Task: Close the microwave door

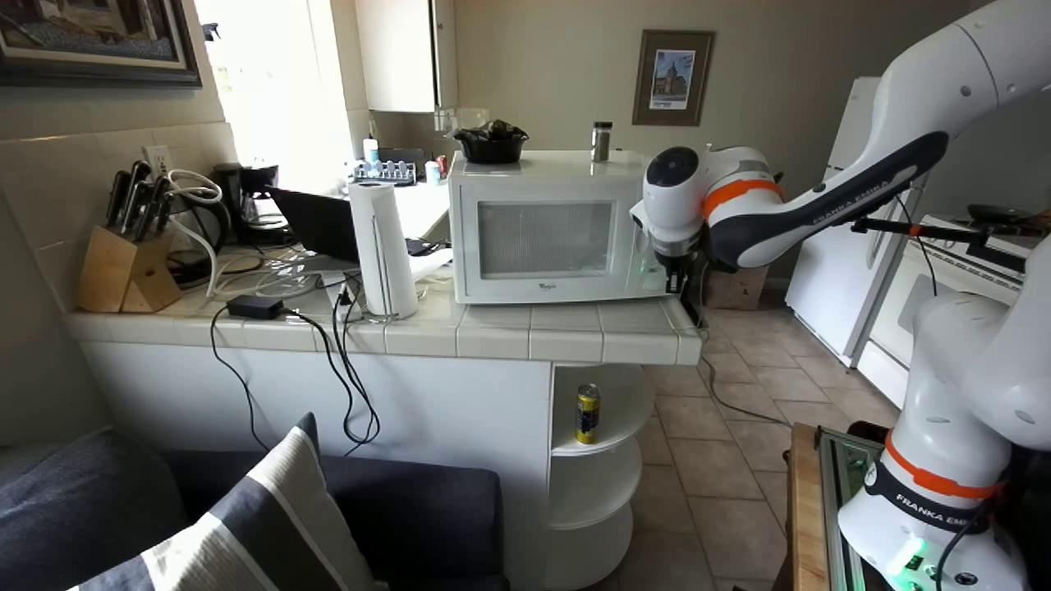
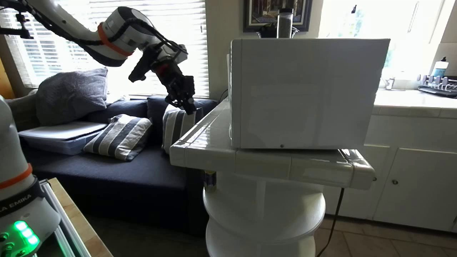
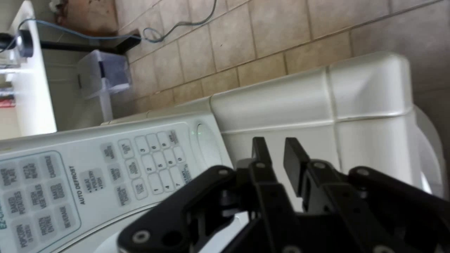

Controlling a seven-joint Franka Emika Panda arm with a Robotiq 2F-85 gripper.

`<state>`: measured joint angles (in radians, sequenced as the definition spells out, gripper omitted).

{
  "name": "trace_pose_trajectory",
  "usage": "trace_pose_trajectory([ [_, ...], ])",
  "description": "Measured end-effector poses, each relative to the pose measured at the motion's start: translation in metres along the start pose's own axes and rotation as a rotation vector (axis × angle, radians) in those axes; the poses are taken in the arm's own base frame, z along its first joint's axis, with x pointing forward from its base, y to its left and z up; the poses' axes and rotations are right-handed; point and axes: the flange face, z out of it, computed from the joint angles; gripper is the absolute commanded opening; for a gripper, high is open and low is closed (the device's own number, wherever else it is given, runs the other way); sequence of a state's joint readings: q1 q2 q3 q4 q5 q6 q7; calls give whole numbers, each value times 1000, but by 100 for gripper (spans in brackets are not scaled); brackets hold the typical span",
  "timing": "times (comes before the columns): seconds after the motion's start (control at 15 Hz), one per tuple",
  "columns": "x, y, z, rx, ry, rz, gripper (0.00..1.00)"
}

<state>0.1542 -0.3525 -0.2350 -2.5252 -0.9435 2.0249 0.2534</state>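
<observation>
The white microwave (image 1: 566, 167) stands on the tiled counter; its side shows in an exterior view (image 2: 307, 92). Its door (image 1: 546, 238), with the pale grey window, lies against the front face and looks shut; whether it is latched I cannot tell. My black gripper (image 1: 675, 283) points down in front of the control panel at the end of the front. In an exterior view the gripper (image 2: 191, 109) is apart from the front face. In the wrist view the gripper (image 3: 275, 142) has a narrow gap between its fingers with nothing in it, beside the button panel (image 3: 140, 165).
A black bowl (image 1: 491, 146) and a jar (image 1: 601, 141) stand on top of the microwave. A paper towel roll (image 1: 384, 250), a laptop (image 1: 316, 222) and a knife block (image 1: 127, 267) are along the counter (image 1: 566, 318). A can (image 1: 587, 414) stands on the shelf below.
</observation>
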Motion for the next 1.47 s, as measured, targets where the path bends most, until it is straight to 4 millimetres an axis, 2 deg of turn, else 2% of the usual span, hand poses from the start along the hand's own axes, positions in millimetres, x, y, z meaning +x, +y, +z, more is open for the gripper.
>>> trace_pose_trajectory([
  [0.27, -1, 8, -49, 216, -80, 47, 83],
  [0.4, -1, 12, -72, 316, -85, 66, 96],
  [0.47, -1, 15, -82, 355, -86, 82, 100],
  [0.67, 1, 25, -101, 458, -79, 130, 100],
  [1.0, 1, 51, -117, 620, -43, 204, 100],
  [1.33, -9, 82, -140, 701, 49, 223, 100],
  [1.47, -12, 85, -142, 705, 61, 222, 100],
])
